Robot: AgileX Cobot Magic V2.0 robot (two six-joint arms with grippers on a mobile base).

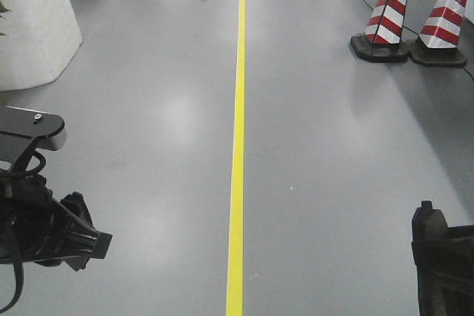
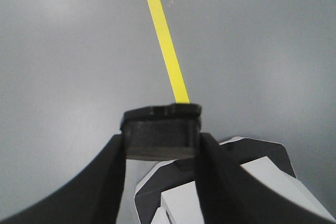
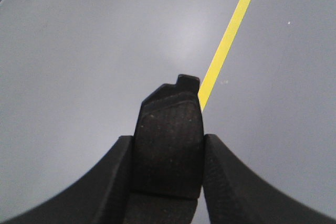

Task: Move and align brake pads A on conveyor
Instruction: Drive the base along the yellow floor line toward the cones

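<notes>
Each gripper holds one dark grey brake pad above the grey floor. In the left wrist view, my left gripper (image 2: 161,148) is shut on a brake pad (image 2: 160,129) between the fingers. In the right wrist view, my right gripper (image 3: 168,153) is shut on a second brake pad (image 3: 170,129), which points forward and has a notched tip. The front view shows the left gripper (image 1: 78,242) at the lower left and the right gripper (image 1: 441,264) at the lower right. The conveyor is out of view.
A yellow floor line (image 1: 238,131) runs straight ahead between the arms. Two red-and-white traffic cones (image 1: 411,16) stand at the far right with a cable beside them. A white rounded column (image 1: 33,24) is at the far left. Part of my white base (image 2: 252,182) shows under the left gripper.
</notes>
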